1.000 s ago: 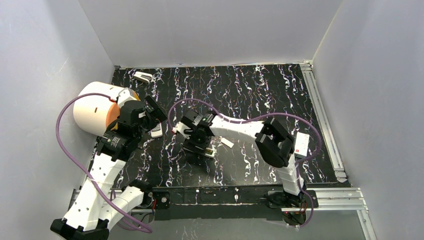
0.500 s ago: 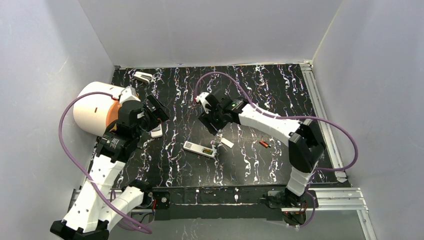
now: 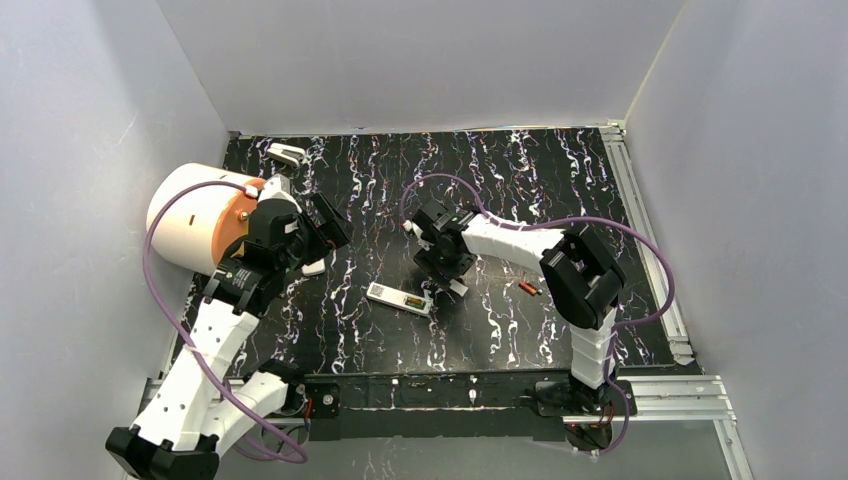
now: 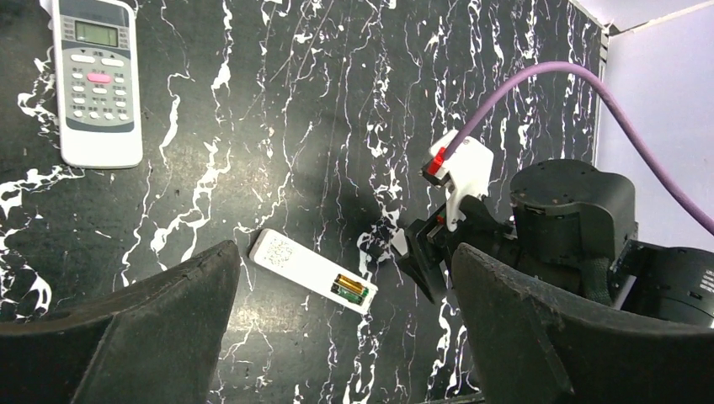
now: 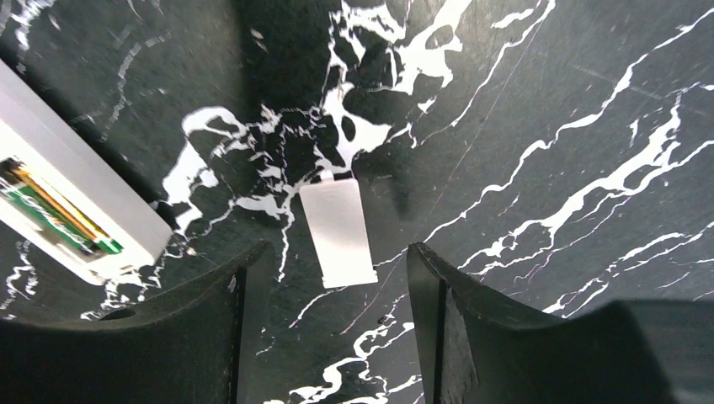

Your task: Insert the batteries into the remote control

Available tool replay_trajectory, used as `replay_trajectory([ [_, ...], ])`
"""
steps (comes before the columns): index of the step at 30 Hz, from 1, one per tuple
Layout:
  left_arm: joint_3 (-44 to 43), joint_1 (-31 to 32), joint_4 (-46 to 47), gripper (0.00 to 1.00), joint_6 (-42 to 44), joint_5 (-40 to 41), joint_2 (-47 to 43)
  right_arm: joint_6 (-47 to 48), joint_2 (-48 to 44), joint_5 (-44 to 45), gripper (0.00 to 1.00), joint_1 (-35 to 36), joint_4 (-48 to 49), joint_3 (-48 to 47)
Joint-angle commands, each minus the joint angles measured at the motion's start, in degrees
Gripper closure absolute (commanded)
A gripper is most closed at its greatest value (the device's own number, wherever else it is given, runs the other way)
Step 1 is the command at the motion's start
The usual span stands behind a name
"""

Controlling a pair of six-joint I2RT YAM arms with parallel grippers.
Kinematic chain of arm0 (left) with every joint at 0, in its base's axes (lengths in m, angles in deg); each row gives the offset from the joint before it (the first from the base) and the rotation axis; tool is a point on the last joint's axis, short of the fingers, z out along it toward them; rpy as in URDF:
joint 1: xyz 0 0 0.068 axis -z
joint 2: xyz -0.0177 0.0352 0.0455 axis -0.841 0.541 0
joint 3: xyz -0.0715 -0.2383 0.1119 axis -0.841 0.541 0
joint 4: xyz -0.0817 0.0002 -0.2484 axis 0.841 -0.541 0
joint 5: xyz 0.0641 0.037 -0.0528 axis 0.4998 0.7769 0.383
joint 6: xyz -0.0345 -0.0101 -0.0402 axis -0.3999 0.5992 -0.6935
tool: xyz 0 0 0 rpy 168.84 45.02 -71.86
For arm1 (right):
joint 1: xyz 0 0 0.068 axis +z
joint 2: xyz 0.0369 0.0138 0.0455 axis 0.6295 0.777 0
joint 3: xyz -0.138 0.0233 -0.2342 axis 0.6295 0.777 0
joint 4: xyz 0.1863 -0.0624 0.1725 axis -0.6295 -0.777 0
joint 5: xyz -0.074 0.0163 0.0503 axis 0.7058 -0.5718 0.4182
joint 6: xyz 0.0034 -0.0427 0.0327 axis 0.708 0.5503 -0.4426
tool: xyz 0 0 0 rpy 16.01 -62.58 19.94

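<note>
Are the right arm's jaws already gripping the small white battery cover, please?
No, the battery cover lies flat on the table between the open right jaws, touching neither one.

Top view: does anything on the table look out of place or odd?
The small white remote lies with its battery bay uncovered; its cover lies apart beside it, between the right gripper's open jaws. One battery lies loose farther right.

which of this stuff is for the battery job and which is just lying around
For the job:
- slim remote, compartment open
- loose battery
- battery cover

Lying about:
- grey remote
- white roll
- small white gadget at the far edge
</note>
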Motion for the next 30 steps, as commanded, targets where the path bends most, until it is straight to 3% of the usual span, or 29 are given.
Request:
replay_trajectory([
  [1,0.6,-0.4,1.0,0.06,0.6,-2.4,0.5,2.4,0.3,-2.2,0.34,-0.6,0.1,1.7],
  [14,1.0,-0.4,1.4,0.07,0.8,-3.6,1.2,4.5,4.0,-5.4,0.46,-1.8,-1.0,2.8],
  [21,2.4,-0.5,1.7,0.07,0.2,-6.7,2.4,3.6,6.0,-2.8,0.63,-1.8,-0.9,2.9],
  [30,15.2,-0.5,12.1,0.2,-4.6,-16.0,4.7,3.5,3.7,-0.2,0.68,-0.4,2.1,5.2],
])
